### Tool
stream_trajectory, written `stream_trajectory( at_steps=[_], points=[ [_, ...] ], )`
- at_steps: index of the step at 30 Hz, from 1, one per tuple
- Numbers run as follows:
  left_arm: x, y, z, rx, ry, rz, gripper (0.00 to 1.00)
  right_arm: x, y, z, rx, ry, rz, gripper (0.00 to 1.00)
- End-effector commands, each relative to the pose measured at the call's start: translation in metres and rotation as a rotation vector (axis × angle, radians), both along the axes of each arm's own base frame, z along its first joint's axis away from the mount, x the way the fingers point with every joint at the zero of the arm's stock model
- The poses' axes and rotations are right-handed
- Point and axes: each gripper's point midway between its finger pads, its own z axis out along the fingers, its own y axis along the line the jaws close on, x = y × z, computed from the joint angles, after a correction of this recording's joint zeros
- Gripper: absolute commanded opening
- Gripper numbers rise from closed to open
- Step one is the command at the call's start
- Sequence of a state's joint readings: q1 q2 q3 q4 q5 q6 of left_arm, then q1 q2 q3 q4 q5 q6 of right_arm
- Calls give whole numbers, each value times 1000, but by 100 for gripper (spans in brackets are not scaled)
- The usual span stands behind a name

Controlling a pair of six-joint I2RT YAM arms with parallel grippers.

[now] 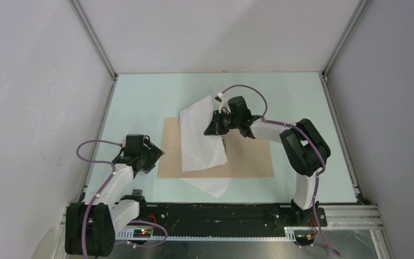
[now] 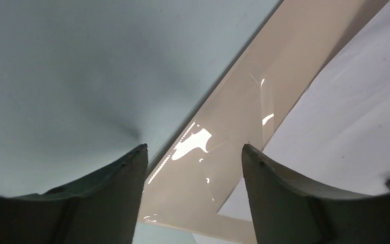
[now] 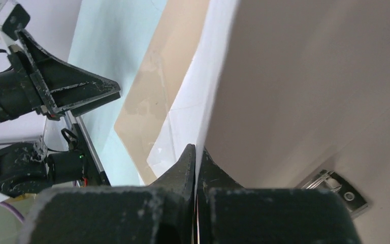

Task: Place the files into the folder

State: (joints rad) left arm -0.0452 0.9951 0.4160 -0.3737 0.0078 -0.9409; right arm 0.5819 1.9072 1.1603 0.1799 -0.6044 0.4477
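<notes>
When checked from above, shows a tan folder (image 1: 248,162) lying opened flat on the pale green tabletop (image 1: 140,97), near its middle. Shows white paper sheets (image 1: 199,137) slanted across the folder's left half, near part resting on the cardboard, far right edge lifted. Finds the right end effector (image 1: 216,128) at that lifted edge, over the folder's far middle, clenched on the paper. Confirms as much from the right wrist: both fingers (image 3: 180,173) pressed together, edge of the paper sheets (image 3: 188,101) nipped between them and rising away from the grip; folder (image 3: 152,76) beyond on the left; small metal clip (image 3: 335,192) on the tan surface at lower right. Records a pale corner (image 1: 211,188) jutting past the folder's near edge onto the tabletop; cannot tell whether paper or clear plastic. Places the left end effector (image 1: 155,155) just beside the folder's left edge, low over the tabletop, released and grasping nothing. From the left wrist, shows the left end effector (image 2: 194,152) with jaws well apart, the folder's (image 2: 244,101) left edge running diagonally beneath the gap. Notes a glossy clear sleeve (image 2: 218,147) lying on the cardboard there, bright glare on it, and the paper sheets (image 2: 355,101) to the right of it. Cannot tell whether the fingers (image 2: 127,178) touch folder or tabletop (image 2: 81,61).
</notes>
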Motion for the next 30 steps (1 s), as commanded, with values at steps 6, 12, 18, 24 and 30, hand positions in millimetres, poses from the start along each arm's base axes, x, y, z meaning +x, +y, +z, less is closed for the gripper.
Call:
stream_trajectory(
  at_steps=[6, 12, 18, 24, 30],
  points=[
    [6, 6, -7, 9, -32, 44, 44, 25, -10, 4, -53, 19, -194, 0],
    [0, 7, -13, 1, -23, 66, 18, 24, -12, -5, -87, 55, -242, 0],
    [-7, 11, -21, 9, -7, 104, 0, 14, -9, -16, -134, 71, -245, 0],
    [-4, 17, -9, 36, -51, 124, 1, 11, -7, -19, -146, 72, -248, 0],
    [-9, 26, -8, 89, -24, 133, 1, 13, -6, -21, -144, 69, -249, 0]
  ],
)
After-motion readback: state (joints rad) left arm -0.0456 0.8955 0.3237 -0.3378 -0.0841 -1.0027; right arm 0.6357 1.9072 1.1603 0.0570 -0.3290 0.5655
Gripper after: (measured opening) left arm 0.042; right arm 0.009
